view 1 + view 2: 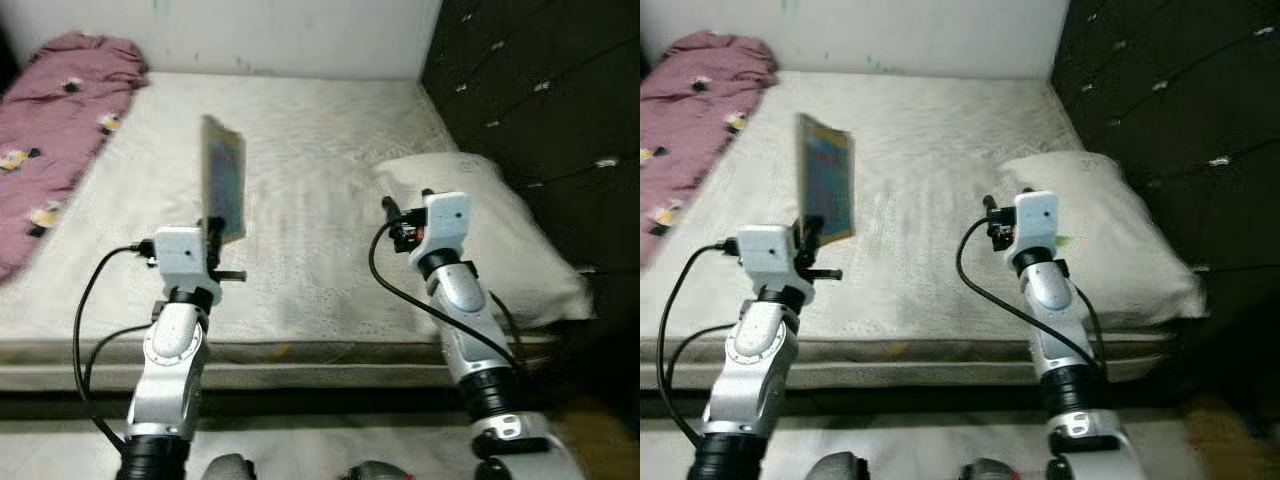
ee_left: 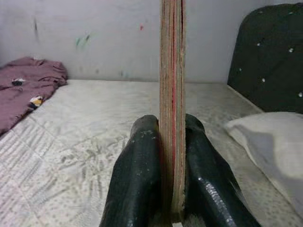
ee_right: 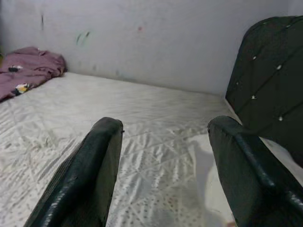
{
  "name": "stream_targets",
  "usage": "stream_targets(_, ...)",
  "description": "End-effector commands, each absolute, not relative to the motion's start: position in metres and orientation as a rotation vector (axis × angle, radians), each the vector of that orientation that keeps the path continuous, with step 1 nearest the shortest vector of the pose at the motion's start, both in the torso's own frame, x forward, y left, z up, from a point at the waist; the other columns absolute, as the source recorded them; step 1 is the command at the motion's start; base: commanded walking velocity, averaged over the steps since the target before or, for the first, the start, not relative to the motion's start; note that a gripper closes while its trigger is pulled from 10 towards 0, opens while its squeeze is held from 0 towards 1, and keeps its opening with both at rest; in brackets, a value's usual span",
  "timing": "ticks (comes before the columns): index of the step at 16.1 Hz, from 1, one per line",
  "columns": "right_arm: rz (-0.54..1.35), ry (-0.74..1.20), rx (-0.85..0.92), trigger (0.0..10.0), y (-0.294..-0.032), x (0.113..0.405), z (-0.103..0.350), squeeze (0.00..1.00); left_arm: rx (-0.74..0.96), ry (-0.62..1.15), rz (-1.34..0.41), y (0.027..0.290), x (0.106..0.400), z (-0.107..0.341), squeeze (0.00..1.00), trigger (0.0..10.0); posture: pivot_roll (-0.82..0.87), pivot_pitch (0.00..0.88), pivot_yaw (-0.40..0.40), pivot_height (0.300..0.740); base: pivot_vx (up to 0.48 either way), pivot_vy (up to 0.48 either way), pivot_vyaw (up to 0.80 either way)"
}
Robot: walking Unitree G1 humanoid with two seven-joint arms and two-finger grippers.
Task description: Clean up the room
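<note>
The book (image 1: 223, 178) is blurred in both eye views, so its cover print cannot be read. In the left wrist view it shows edge-on only, cut off at the top edge, and its lower edge is hidden between the left gripper's (image 2: 171, 142) fingers (image 2: 137, 179).

The right gripper (image 3: 165, 127) is partly hidden behind its own wrist in the eye views. In the right wrist view both of its fingers (image 3: 90, 179) run off the bottom edge.

The blanket (image 1: 55, 130) runs off the left edge.

The pillow (image 1: 510, 240) is partly hidden by the right arm.

The headboard (image 1: 540, 110) runs off the right edge.
</note>
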State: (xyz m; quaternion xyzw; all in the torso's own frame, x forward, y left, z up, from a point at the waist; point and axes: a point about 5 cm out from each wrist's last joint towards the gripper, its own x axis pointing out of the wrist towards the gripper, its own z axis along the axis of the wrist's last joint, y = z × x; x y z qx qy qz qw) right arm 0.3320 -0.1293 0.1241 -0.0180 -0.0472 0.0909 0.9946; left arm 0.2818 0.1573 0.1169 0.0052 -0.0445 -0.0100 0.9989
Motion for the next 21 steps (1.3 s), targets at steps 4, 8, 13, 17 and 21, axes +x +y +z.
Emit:
stream_targets(4,0.205,-0.106,-0.033,10.0,-0.1226,0.3331,0.1279,0.00,0.013,-0.167,-0.021,0.1626,0.2830,0.1307,0.00,10.0,-0.02,0.000,-0.038,0.740,0.000,0.000,0.00)
stream_targets(8,0.208,-0.105,-0.034,10.0,-0.1221,0.3325,0.1273,0.00,-0.002,-0.188,-0.057,0.1599,0.2811,0.1329,0.00,10.0,-0.02,0.000,-0.038,0.740,0.138,0.000,0.00)
stream_targets(13,0.210,-0.104,-0.035,10.0,-0.1220,0.3326,0.1272,0.00,-0.008,-0.197,-0.072,0.1599,0.2806,0.1337,0.00,10.0,-0.02,0.000,-0.038,0.740,0.362,0.000,0.00)
stream_targets(17,0.208,-0.104,-0.035,10.0,-0.1225,0.3326,0.1274,0.00,-0.010,-0.199,-0.075,0.1595,0.2803,0.1338,0.00,10.0,-0.03,0.000,-0.040,0.740,0.480,0.000,0.00)
stream_targets(21,0.205,-0.103,-0.035,10.0,-0.1231,0.3327,0.1274,0.00,-0.012,-0.194,-0.072,0.1595,0.2804,0.1331,0.00,10.0,-0.03,0.000,-0.041,0.740,0.442,0.000,0.00)
